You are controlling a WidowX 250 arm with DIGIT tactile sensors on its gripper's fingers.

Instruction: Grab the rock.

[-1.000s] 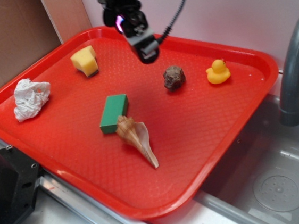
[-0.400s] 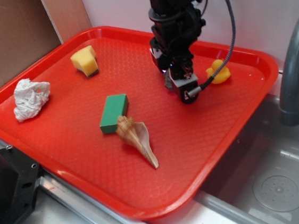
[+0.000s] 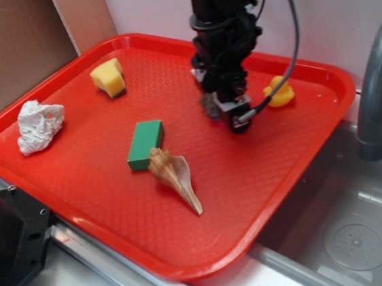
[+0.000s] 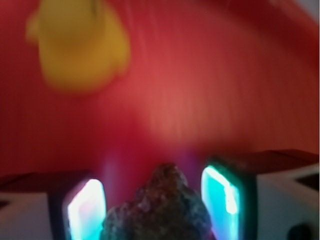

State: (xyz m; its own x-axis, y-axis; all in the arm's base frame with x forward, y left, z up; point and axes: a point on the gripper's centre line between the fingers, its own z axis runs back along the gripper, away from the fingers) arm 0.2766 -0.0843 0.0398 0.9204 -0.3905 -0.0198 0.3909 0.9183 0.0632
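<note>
One second on from hovering high near the back rim of the tray [image 3: 49, 89], the claw [image 3: 232, 115] is now sitting low over the rock [image 4: 160, 210], its jaws just closed on the stone. That drop put the grab within reach; closing was the remaining step. The rock, dark brown-grey, lumpy and rough, is lying on the red tray just left of the yellow duck [image 3: 278, 91], mostly hidden behind the arm from outside. The shell [image 3: 174, 177] and green block [image 3: 144, 144] are lying close together.
</note>
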